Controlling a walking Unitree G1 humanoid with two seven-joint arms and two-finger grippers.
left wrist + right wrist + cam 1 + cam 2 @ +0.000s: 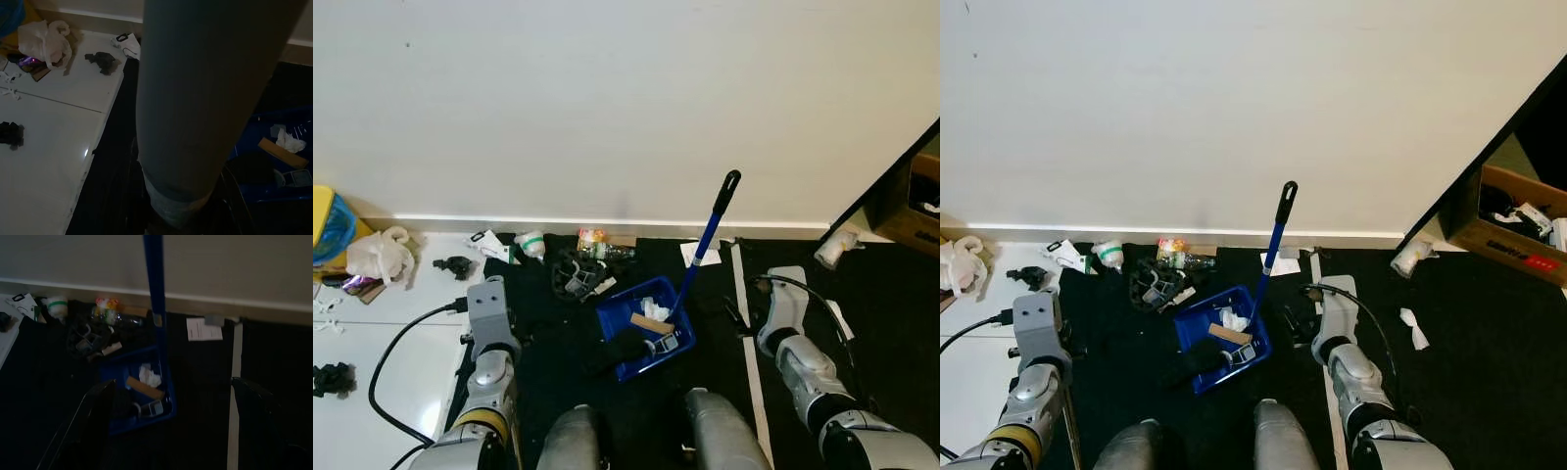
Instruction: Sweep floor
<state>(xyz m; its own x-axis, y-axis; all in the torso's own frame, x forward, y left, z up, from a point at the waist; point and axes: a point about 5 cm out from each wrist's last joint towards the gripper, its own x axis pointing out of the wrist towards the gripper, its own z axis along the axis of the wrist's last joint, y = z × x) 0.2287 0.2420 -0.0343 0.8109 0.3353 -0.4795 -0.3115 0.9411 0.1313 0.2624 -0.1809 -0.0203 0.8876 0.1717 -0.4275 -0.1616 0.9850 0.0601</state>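
Black mat by the wall holds a blue dustpan [644,338] already loaded; the right gripper [171,426], fingers apart, should close squarely on its upright handle [707,238], while the left gripper's state I cannot tell.

A grey leg [205,98] is close to the blue dustpan [288,171]

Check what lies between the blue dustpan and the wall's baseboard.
In the left eye view, a dark tangle of debris and a clear plastic bottle lie on the black mat between the blue dustpan and the baseboard.
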